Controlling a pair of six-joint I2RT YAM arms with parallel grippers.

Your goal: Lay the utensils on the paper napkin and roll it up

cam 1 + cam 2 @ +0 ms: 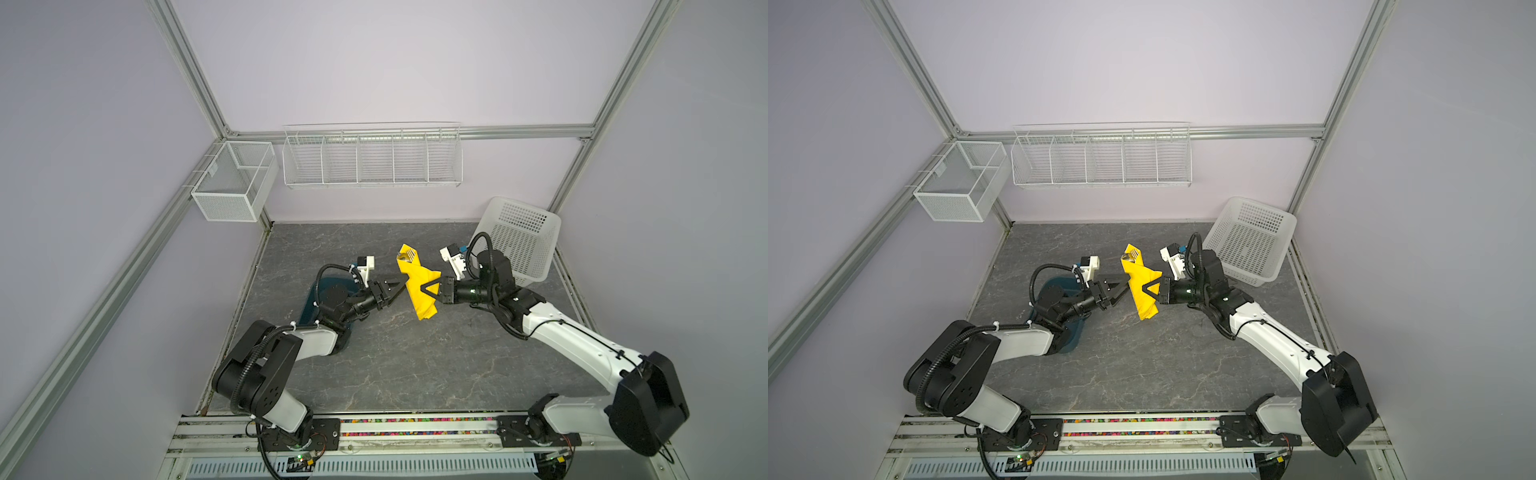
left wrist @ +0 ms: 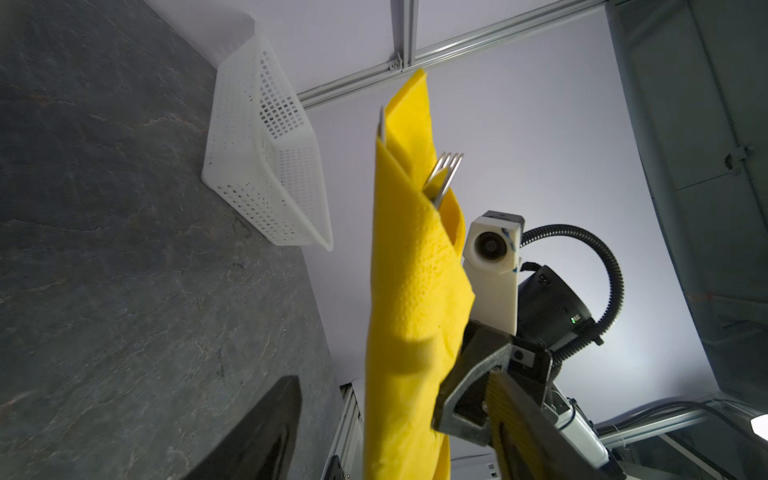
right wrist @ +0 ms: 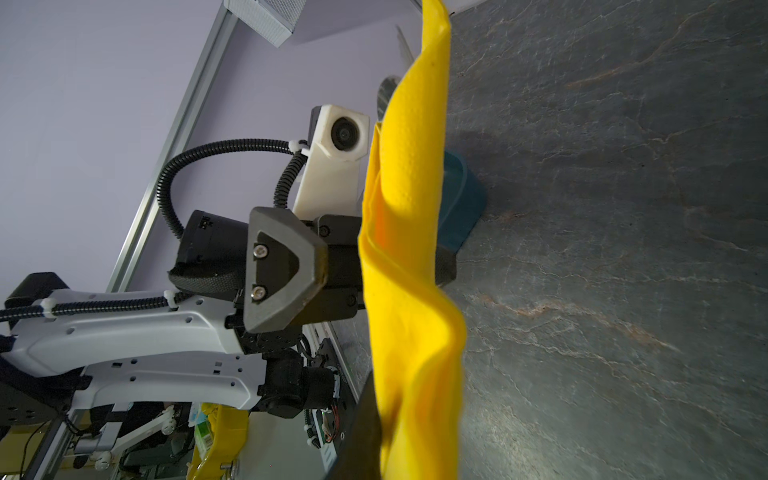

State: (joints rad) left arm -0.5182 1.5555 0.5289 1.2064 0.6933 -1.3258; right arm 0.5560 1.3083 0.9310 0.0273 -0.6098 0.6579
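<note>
Yellow paper napkin (image 1: 415,276) (image 1: 1139,274) is a narrow rolled bundle. It sits mid desk, running far to near on a slight slant, between the two arms. The utensils (image 1: 409,253) are wrapped inside. Only the fork (image 2: 446,174) shows clearly, its tines poking out of the far end in both top views. A thin silver edge (image 2: 381,124) shows beside the paper at that same end in the left wrist view; can't tell which piece it is.

Right pincer (image 1: 422,289) (image 1: 1143,289) is closed tight, pinching the bundle's right side about halfway along.

Left pincer (image 1: 404,288) (image 1: 1126,286) has its jaws wide apart at the bundle's left edge. The right wrist view shows one of its fingers (image 3: 286,266) on either side of the paper, so it straddles the bundle and grips nothing. Can't tell whether a pad touches the paper.

At the grip the bundle is up off the dark grey stone-look desk (image 1: 415,365). Can't tell whether its near end touches the surface.

Dark teal tray (image 1: 309,309) (image 1: 1073,338) is left of middle, mostly under the left arm.

White perforated basket (image 1: 519,239) (image 1: 1250,245) is far right, tilted, leaning at the corner.

A white wire rack (image 1: 372,162) hangs at the far wall and a mesh box (image 1: 232,183) on the left wall.
</note>
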